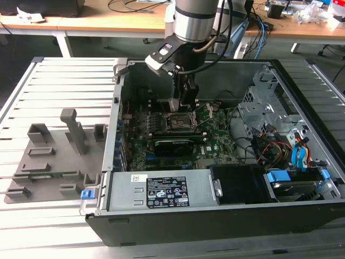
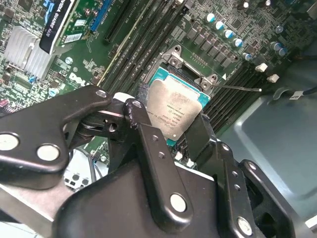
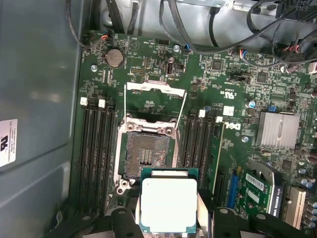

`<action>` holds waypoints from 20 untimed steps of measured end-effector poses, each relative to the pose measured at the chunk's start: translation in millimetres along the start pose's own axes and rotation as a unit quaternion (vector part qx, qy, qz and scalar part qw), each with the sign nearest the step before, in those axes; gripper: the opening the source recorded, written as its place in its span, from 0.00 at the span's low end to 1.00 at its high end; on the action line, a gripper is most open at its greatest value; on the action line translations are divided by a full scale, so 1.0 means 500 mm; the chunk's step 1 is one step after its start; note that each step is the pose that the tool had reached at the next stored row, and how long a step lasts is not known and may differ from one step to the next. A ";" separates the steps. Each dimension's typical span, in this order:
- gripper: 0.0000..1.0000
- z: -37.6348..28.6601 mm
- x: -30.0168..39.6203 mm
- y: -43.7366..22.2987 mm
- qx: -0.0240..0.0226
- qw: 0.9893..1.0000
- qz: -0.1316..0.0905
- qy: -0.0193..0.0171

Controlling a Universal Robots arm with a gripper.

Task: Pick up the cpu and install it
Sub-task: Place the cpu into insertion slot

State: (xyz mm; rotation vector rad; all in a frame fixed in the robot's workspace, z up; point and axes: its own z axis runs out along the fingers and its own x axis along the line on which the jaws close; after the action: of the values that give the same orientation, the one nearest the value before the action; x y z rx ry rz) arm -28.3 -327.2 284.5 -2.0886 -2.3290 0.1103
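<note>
Arm [image 1: 194, 21] stands steep above the open computer case [image 1: 302, 216], wrist tipped, gripper [image 1: 183, 101] low over the motherboard [image 1: 215, 135] near the case's far wall. Jaws narrowed onto the cpu [image 3: 168, 204], a black finger [image 3: 124, 220] on each of two opposite edges, silver top facing the first wrist view. Same grip in the second wrist view: cpu [image 2: 174, 111] pinched between the fingers [image 2: 143, 134], tilted a bit against the board. Cpu hangs over the socket, not seated. Socket bare, contacts exposed, its metal frame [image 3: 151, 88] flipped open, thin lever wires standing off it. Memory slots [image 3: 99, 144] flank the socket on both sides, close to the fingers. Heatsink [image 3: 277, 130] and graphics card [image 1: 173, 145] nearby on the board. Power supply [image 1: 161, 191] along the case's near edge, cable tangle [image 1: 264, 145] and blue drive brackets [image 1: 278, 176] at the near corner on the exterior view's right. Grey holder blocks [image 1: 75, 132] on the slatted table [image 1: 64, 75] beside the case, well apart from the gripper
</note>
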 end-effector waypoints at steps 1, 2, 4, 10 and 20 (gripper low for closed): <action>0.54 0.001 0.000 0.000 0.000 1.000 0.001 0.000; 0.54 0.002 0.000 0.000 0.000 1.000 0.001 0.000; 0.54 0.004 0.000 0.000 0.000 1.000 0.003 0.000; 0.54 0.016 0.011 0.009 0.001 1.000 0.025 -0.003; 0.54 0.073 0.034 0.028 0.002 1.000 0.026 -0.009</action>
State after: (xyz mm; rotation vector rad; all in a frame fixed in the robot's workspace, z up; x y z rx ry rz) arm -18.3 -310.4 246.6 -2.1563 -2.2831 0.1350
